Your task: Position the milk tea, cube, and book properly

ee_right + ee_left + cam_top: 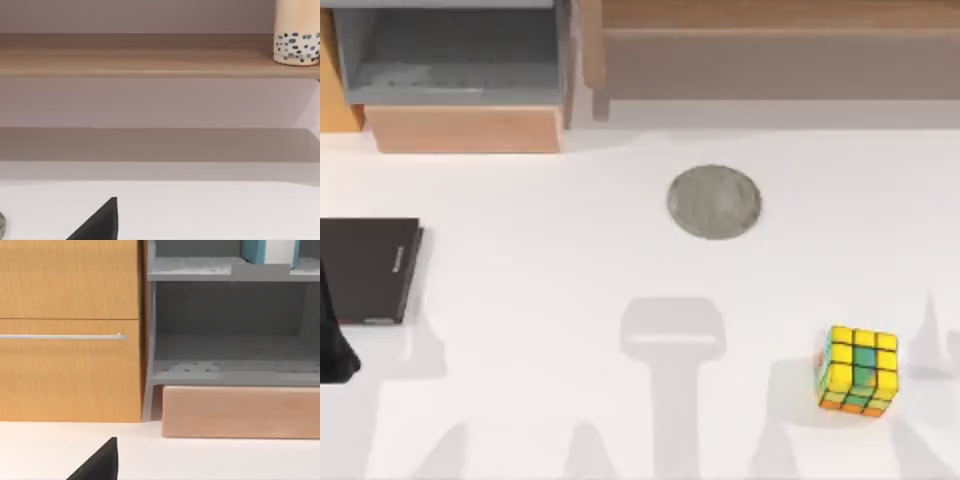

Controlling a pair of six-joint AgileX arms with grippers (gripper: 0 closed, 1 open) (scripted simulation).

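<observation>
Cube point(860, 371) is sitting on the white table point(570, 300) toward the top view's lower right, well apart from everything else. 3x3 coloured squares with black grid lines; top face is showing mostly yellow with a green column through the middle, and an orange row is peeking along the lower side. It is sitting slightly turned, not square to the table edge.

Milk tea point(297, 32) is standing upright on the wooden shelf point(140, 55) in the right wrist view. Only the lower part of the cup is in frame: peach-cream body, dark blue-black pearls dotted around a whitish base.

Book point(270, 251) is standing in the upper compartment of the grey cabinet point(225, 370) in the left wrist view: teal cover, white page block, bottom part only. The lower compartment under it is holding nothing. A wooden drawer front with a thin metal handle point(62, 336) is just beside the cabinet.

Grey round disc point(714, 202) is lying flat near the table's middle, toward the back. Thin black slab point(368, 270) with small lettering is lying at the left edge.

A dark bit of the left arm point(335, 345) is showing at the top view's left edge, just below the slab. Jaw state of both grippers: cannot tell.
</observation>
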